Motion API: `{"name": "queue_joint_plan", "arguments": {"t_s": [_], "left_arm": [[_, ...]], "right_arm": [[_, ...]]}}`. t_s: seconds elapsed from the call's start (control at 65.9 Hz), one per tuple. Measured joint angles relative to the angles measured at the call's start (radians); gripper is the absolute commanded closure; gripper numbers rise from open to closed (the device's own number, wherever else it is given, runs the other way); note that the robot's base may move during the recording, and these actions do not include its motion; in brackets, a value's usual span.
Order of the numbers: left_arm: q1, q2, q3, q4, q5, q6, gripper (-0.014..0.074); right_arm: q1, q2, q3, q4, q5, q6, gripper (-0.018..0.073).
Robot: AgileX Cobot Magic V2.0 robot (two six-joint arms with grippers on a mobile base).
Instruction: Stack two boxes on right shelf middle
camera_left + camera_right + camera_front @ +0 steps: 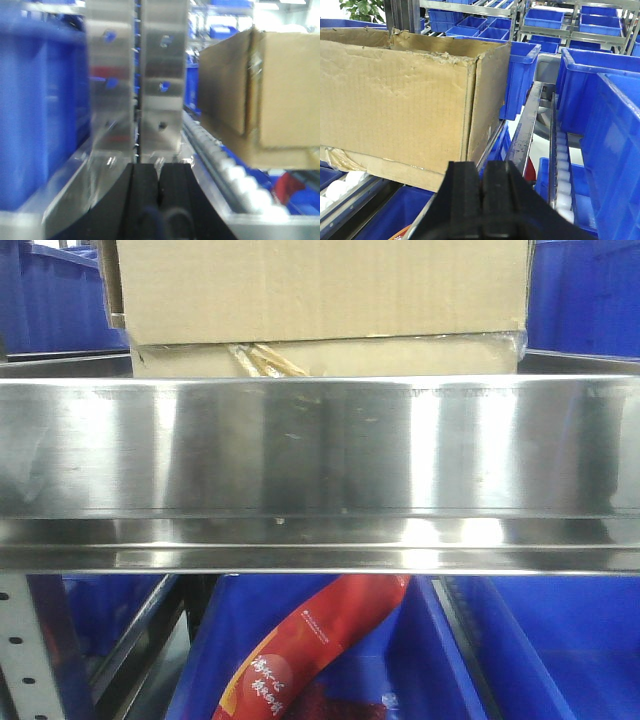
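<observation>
Two brown cardboard boxes sit stacked on the steel shelf (320, 450). The big box (320, 290) rests on the flatter box (400, 357), which shows yellowish tape at its front. From the right wrist, the big box (395, 100) and the flatter one (380, 167) lie to the left of my right gripper (481, 165), which is shut on nothing and apart from them. My left gripper (159, 167) is also shut and empty, facing the hole-punched uprights (135, 75), with the stacked boxes (270, 85) to its right. Neither gripper shows in the front view.
Blue plastic bins (600, 125) crowd the right of the boxes, and another blue bin (35, 110) stands left of the uprights. White roller tracks (235, 175) run along the shelf. Below the rail, a blue bin (450, 660) holds a red packet (300, 650).
</observation>
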Motion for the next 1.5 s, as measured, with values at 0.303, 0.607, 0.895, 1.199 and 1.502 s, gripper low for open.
{"name": "queue_joint_plan", "arguments": {"t_s": [0.303,0.607,0.895,1.199,1.502], "left_arm": [[0.004,-0.024,0.065,-0.011,-0.014,0.0,0.0707],[0.004,-0.024,0.066,-0.011,-0.024,0.0,0.0707],[0.004,-0.024,0.066,-0.011,-0.024,0.0,0.0707],[0.004,-0.024,0.066,-0.011,-0.024,0.0,0.0707],[0.004,-0.025,0.066,-0.011,-0.024,0.0,0.0707]], "right_arm": [[0.0,0.0,0.001,0.0,-0.004,0.002,0.0721],[0.0,0.0,0.001,0.0,-0.006,0.002,0.0721],[0.0,0.0,0.001,0.0,-0.008,0.002,0.0721],[-0.007,-0.011,0.009,0.0,-0.011,0.008,0.0721],[-0.177,-0.244,0.264,-0.025,-0.1,0.087,0.0721]]}}
